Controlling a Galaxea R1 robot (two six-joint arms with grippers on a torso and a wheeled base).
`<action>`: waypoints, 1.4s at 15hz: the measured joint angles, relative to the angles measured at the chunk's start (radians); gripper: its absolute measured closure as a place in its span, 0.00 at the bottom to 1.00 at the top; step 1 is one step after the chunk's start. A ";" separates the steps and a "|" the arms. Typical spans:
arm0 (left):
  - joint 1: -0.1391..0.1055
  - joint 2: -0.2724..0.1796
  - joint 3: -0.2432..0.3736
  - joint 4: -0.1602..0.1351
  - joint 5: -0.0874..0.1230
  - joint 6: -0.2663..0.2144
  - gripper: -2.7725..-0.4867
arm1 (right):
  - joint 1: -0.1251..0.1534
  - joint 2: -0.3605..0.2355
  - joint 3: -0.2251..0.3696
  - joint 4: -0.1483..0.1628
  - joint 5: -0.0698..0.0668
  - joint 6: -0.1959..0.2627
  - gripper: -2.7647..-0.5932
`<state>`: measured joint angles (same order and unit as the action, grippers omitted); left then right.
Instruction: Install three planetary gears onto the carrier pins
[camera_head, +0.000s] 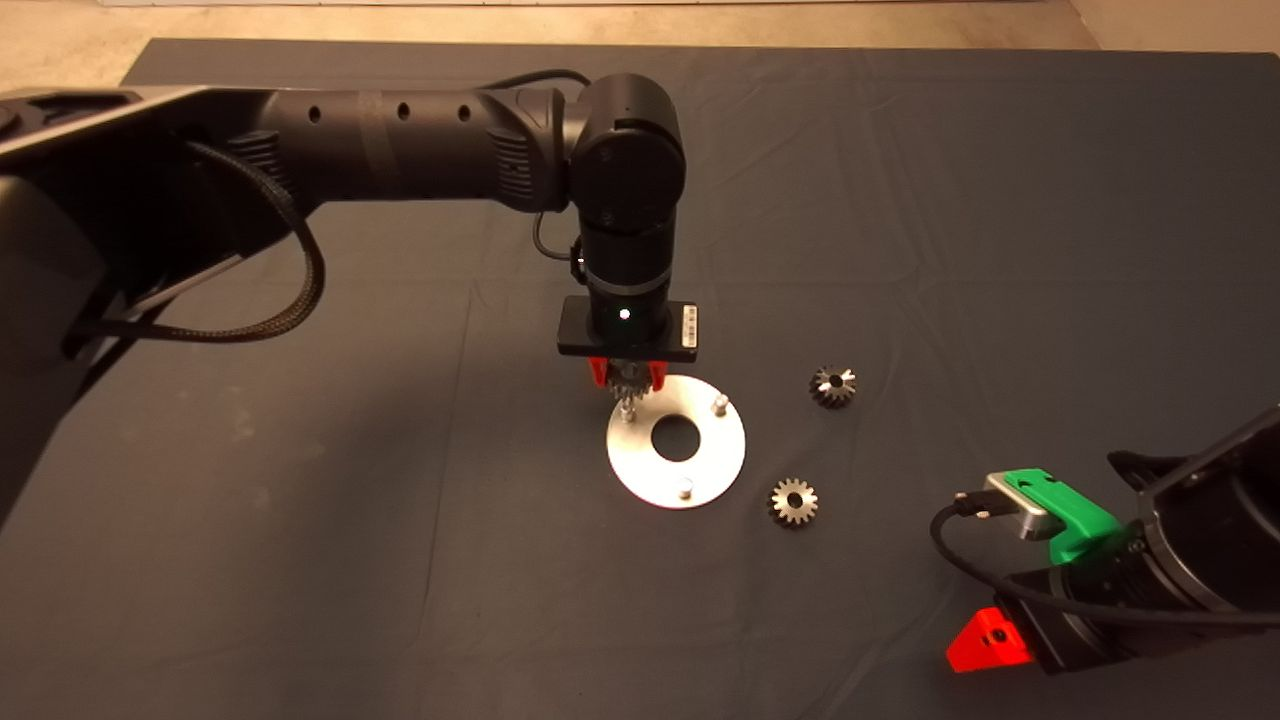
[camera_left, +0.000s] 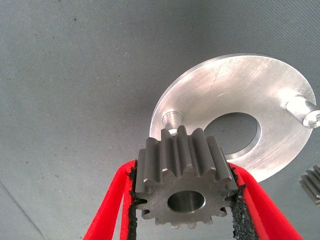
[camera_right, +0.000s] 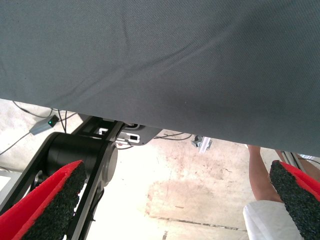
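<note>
A: Where is the left gripper (camera_head: 628, 378)?

B: It hangs over the far-left edge of the white disc (camera_head: 715, 470) in the head view, pointing down from the arm that reaches in from the left. Its 2 red fingers (camera_left: 112, 205) are closed on a gear (camera_left: 186, 185), the black pads pressing the teeth on both sides.

A: How does that held gear sit?

B: In the left wrist view its centre hole faces the camera and its teeth run toward the disc. It is just above one carrier pin (camera_left: 172, 119), and I cannot tell whether they touch. The hole is not on the pin.

A: And the other pins?

B: A 2nd pin (camera_head: 718, 403) stands at the disc's far right, a 3rd (camera_head: 685, 489) at its near edge. All 3 are bare. The disc lies flat on the dark mat (camera_head: 300, 520) with its central hole open.

A: The other 2 gears?

B: Both lie on the mat to the right of the disc, apart from it. One (camera_head: 832, 385) is farther back, one (camera_head: 793, 501) nearer and closer to the disc's rim.

A: The right gripper (camera_head: 990, 640)?

B: Parked at the lower right edge of the head view. Its fingers (camera_right: 55, 200) stand wide apart with nothing between them; beyond the mat edge its wrist view shows floor, cables and a person's leg (camera_right: 260, 175).
</note>
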<state>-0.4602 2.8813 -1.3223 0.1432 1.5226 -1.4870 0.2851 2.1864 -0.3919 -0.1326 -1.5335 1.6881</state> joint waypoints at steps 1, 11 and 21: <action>0.000 0.000 0.000 0.000 0.000 0.000 0.79 | 0.000 0.000 0.000 0.000 0.000 0.000 0.01; 0.047 -0.017 0.004 0.003 0.001 0.000 0.79 | 0.000 0.001 0.000 0.000 0.000 0.000 0.01; 0.047 -0.016 0.005 0.014 -0.001 0.000 0.79 | 0.000 0.002 0.000 0.000 0.000 0.000 0.01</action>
<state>-0.4128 2.8649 -1.3177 0.1572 1.5215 -1.4866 0.2851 2.1883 -0.3919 -0.1326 -1.5336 1.6881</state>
